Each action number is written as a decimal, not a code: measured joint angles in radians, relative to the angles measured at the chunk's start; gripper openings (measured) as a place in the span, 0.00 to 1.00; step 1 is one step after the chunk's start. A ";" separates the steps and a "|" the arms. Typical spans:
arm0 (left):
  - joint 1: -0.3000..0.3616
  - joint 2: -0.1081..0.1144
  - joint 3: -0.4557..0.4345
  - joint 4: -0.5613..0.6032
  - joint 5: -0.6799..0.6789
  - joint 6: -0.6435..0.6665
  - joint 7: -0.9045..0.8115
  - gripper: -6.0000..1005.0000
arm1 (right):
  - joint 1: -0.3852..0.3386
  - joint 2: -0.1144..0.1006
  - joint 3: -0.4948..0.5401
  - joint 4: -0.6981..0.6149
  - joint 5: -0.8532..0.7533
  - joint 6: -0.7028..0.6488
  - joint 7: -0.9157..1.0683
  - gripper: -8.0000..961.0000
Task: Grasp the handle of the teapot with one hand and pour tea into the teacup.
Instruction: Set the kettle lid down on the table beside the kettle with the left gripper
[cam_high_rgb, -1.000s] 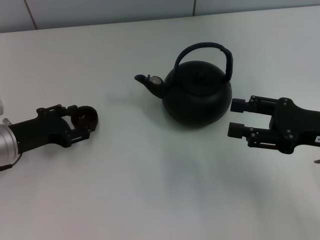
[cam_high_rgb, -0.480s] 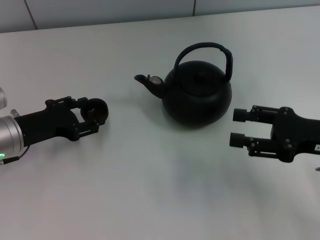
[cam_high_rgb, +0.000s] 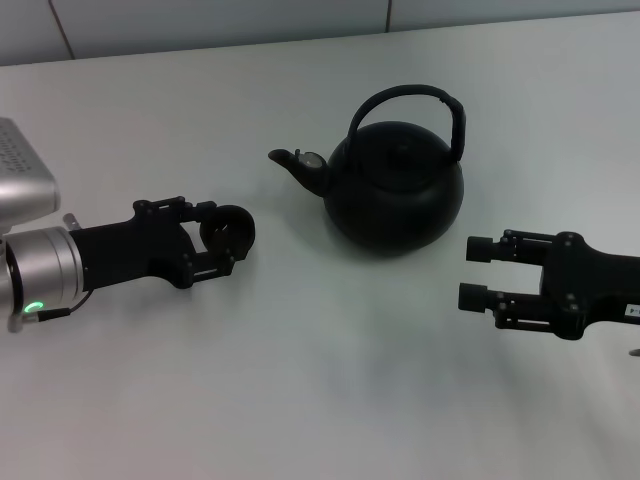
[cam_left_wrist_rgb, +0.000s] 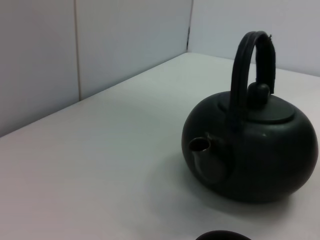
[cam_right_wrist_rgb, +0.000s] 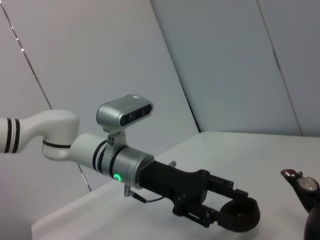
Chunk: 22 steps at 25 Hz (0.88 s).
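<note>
While the big round black teapot (cam_high_rgb: 396, 190) sits alone near the middle of the white table (cam_high_rgb: 300, 380), both arms reach in from the sides.

On the left side, the left gripper (cam_high_rgb: 222, 237) sticks out from a silver and black arm. Its black fingers (cam_high_rgb: 205, 212) are closed around the small round black teacup (cam_high_rgb: 230, 232), and the cup is held at the very tip of the gripper. In the right wrist view, the left gripper (cam_right_wrist_rgb: 227, 206) can be seen from the side with the teacup (cam_right_wrist_rgb: 239, 214) clamped between its two fingers, just above the table. A small green light glows on the silver ring of that arm. The cup is to the left of the teapot, and there is a gap of bare table between them.

In the middle, the teapot stands upright with its flat lid on. Its short curved spout (cam_high_rgb: 296, 166) points left, toward the cup. The tall arched black handle (cam_high_rgb: 415, 103) stands straight up over the lid, and nothing touches it. The left wrist view shows the teapot (cam_left_wrist_rgb: 255, 145) from low down, with the handle (cam_left_wrist_rgb: 252, 65) rising over the lid and the spout (cam_left_wrist_rgb: 204, 152) facing the camera.

On the right side, the right gripper (cam_high_rgb: 476, 272) is open. Its two black fingers (cam_high_rgb: 482, 248) are spread apart and hold nothing. It sits near the teapot, a little in front of the pot and to its right, and does not touch it.
</note>
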 joint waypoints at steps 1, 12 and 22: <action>-0.003 0.000 0.002 0.000 0.000 0.000 0.000 0.67 | -0.001 0.000 0.000 0.000 -0.002 0.000 0.000 0.73; -0.026 -0.001 0.106 -0.009 -0.049 -0.030 0.000 0.67 | -0.008 0.000 -0.001 0.000 -0.006 -0.005 0.005 0.73; -0.030 -0.001 0.151 -0.006 -0.049 -0.060 -0.001 0.67 | -0.004 0.001 -0.002 0.012 -0.006 -0.006 0.008 0.73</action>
